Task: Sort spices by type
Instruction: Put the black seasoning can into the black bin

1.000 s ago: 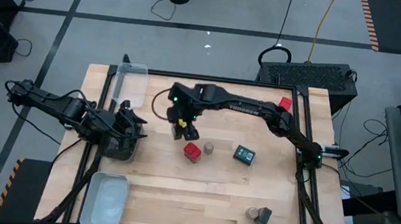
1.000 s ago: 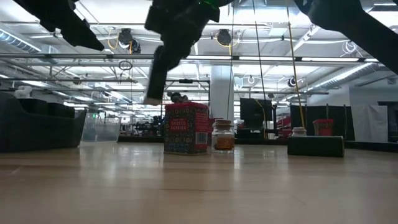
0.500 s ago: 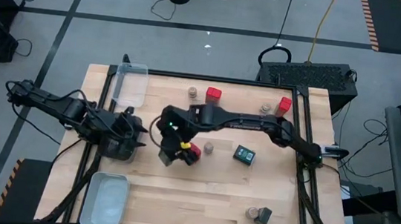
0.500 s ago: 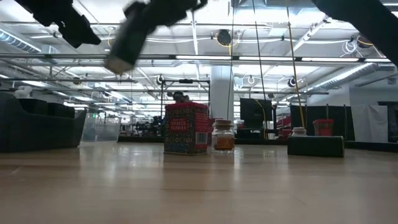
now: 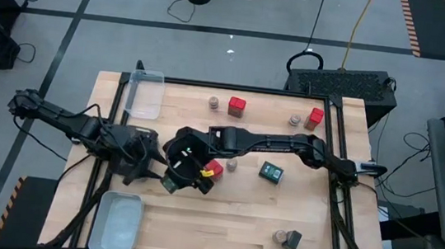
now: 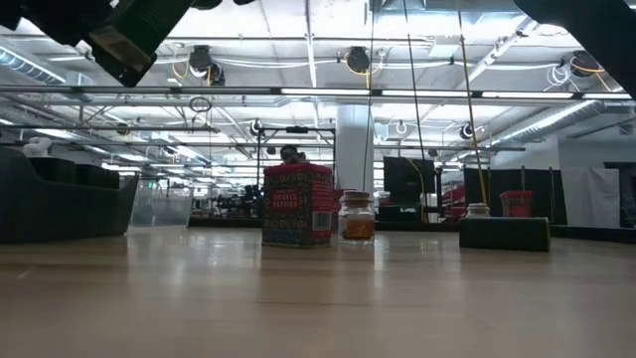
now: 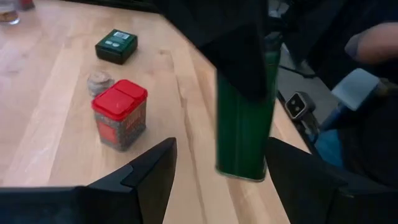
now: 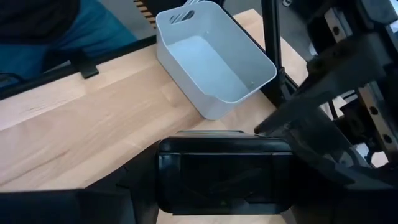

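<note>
Right arm: stretched from the right edge to frame centre-left in the high view.
Right pincer point(image 5: 174, 179): clamped on a dark green tin point(image 7: 244, 115).
Left arm: reaches in from the left.
Left pincer point(image 5: 145, 166): fingers spread, empty.

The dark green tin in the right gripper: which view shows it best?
The left wrist view: the dark green tin hangs upright with its side plain. The right wrist view shows only its dark top between the fingers, the high view a sliver, the low view a corner.
</note>
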Available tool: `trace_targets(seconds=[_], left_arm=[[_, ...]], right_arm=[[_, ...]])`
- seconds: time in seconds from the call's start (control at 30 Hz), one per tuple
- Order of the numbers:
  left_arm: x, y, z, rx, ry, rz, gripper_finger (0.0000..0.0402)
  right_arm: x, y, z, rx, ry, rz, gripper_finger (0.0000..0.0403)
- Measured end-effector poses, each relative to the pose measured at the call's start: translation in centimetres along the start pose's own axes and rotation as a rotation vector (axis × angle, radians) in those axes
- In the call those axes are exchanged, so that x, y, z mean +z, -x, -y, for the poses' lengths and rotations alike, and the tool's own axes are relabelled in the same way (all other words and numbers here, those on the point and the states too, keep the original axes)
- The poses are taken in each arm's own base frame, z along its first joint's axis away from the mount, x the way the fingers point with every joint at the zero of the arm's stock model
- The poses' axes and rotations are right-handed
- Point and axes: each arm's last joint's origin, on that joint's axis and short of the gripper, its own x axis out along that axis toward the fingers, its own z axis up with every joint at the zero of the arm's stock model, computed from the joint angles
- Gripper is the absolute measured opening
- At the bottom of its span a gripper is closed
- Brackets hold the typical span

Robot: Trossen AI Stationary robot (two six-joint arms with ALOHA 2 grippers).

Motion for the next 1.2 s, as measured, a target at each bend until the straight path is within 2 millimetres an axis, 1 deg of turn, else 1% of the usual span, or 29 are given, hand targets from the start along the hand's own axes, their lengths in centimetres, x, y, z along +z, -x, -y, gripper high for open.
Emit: trace_targets(seconds=[0.17,0.33,0.53,0.6,0.67,0.87,1.03,1.2], left_arm=[[0.00,-0.01,0.09,-0.030,-0.002,-0.005,0.0251],[-0.03,-0.27,0.07,-0.031,-0.006,-0.014,0.0251],[-0.21,-0.72,0.04,-0.042,-0.008,-0.043,0.0249],[-0.26,-0.78,0.07,-0.057,-0.022,-0.051,0.0240],[-0.25,-0.80,0.08,-0.062,-0.030,-0.051,0.0222],[-0.14,-0.80,0.13,-0.077,-0.047,-0.041,0.0149],[-0.13,-0.80,0.14,-0.079,-0.048,-0.040,0.0147],[-0.15,-0.79,0.13,-0.073,-0.053,-0.041,0.0146]], right_arm=[[-0.10,0.12,0.30,-0.016,0.002,0.004,0.0249],[-0.03,0.16,0.70,-0.091,0.016,-0.022,0.0249],[-0.03,0.21,0.85,-0.100,0.030,-0.016,0.0249],[-0.06,0.23,0.89,-0.100,0.030,-0.016,0.0249],[-0.04,0.22,0.87,-0.100,0.031,-0.015,0.0249],[0.13,0.19,0.77,-0.091,0.058,-0.004,0.0249],[0.14,0.21,0.77,-0.091,0.057,-0.004,0.0254],[0.14,0.23,0.85,-0.099,0.005,-0.002,0.0287]])
